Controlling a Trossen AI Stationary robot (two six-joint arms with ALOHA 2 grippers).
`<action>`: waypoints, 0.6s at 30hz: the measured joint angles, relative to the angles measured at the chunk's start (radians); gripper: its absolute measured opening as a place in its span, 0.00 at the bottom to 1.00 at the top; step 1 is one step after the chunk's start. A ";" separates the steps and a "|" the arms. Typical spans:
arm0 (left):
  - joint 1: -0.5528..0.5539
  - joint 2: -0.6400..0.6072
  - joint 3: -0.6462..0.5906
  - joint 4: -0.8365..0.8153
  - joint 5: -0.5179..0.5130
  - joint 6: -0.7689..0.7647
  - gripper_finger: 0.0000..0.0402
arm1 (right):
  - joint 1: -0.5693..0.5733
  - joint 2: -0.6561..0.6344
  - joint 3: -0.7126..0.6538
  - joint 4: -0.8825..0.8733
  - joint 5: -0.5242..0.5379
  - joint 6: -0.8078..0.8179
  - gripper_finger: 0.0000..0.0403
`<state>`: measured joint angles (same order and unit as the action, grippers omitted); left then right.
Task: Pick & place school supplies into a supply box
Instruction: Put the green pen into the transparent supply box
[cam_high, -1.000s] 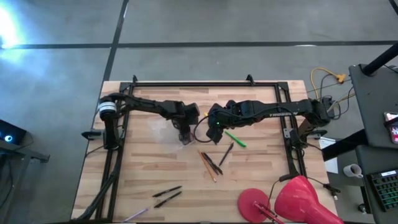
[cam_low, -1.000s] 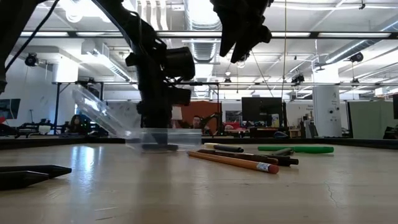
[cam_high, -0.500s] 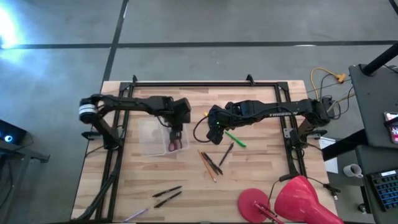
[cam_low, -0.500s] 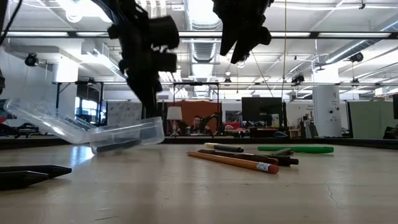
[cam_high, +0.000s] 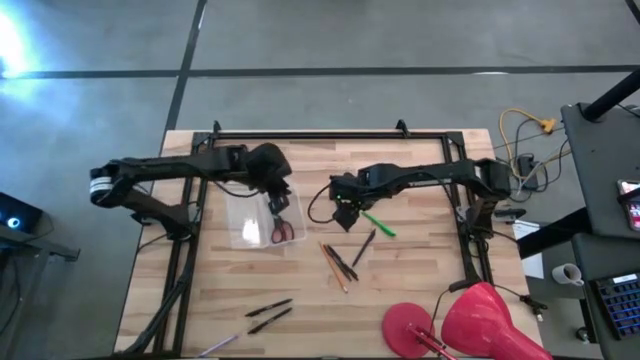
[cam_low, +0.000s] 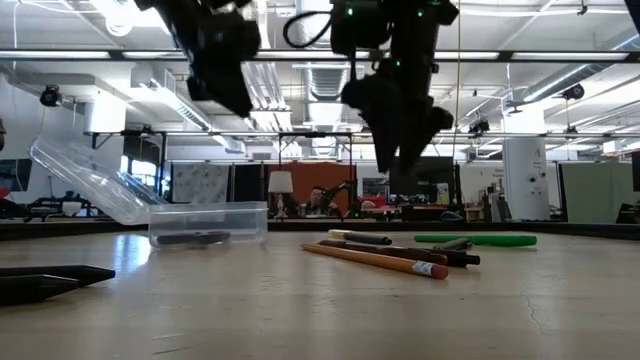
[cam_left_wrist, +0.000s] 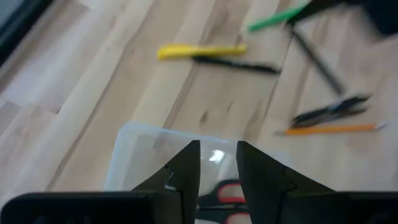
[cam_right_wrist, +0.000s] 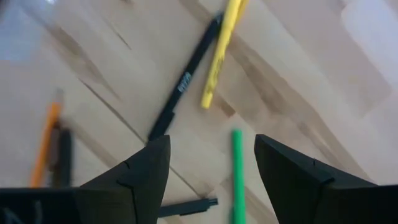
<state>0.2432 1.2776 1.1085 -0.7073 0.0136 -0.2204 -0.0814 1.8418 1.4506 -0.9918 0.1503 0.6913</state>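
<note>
The clear supply box (cam_high: 255, 222) sits on the table with its lid (cam_low: 85, 180) swung open toward the left. The red-handled scissors (cam_high: 281, 232) lie inside it. My left gripper (cam_high: 276, 192) hovers above the box's far edge, fingers slightly apart and holding nothing. My right gripper (cam_high: 345, 207) hangs open above a yellow pen (cam_right_wrist: 221, 50), a black pen (cam_right_wrist: 183, 84) and a green pen (cam_high: 378, 224). An orange pencil and dark pens (cam_high: 337, 264) lie nearer the table's near edge.
Two dark pens (cam_high: 268, 313) and a thin pale one lie near the table's near-left edge. A big red and pink round object (cam_high: 470, 325) stands at the near-right corner. A black frame rail (cam_high: 330, 134) borders the far side. Bare wood lies between the box and the pens.
My left gripper has risen from the box and drawn back toward the table's far-left. The box was tipped and slid to the left, and it now lies flat with the scissors showing inside. My right gripper has come down toward the pens.
</note>
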 joint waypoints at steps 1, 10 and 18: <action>-0.004 -0.026 -0.002 0.000 -0.005 -0.028 0.22 | 0.000 0.008 -0.005 -0.004 -0.002 -0.002 0.56; -0.018 -0.216 -0.053 -0.001 -0.010 -0.215 0.22 | 0.000 0.021 -0.084 -0.084 -0.045 0.005 0.56; -0.055 -0.313 -0.106 0.000 -0.009 -0.292 0.22 | 0.004 0.021 -0.206 0.001 -0.068 -0.012 0.56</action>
<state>0.1879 0.9644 1.0021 -0.7077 0.0044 -0.5123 -0.0769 1.8629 1.2445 -0.9910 0.0826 0.6795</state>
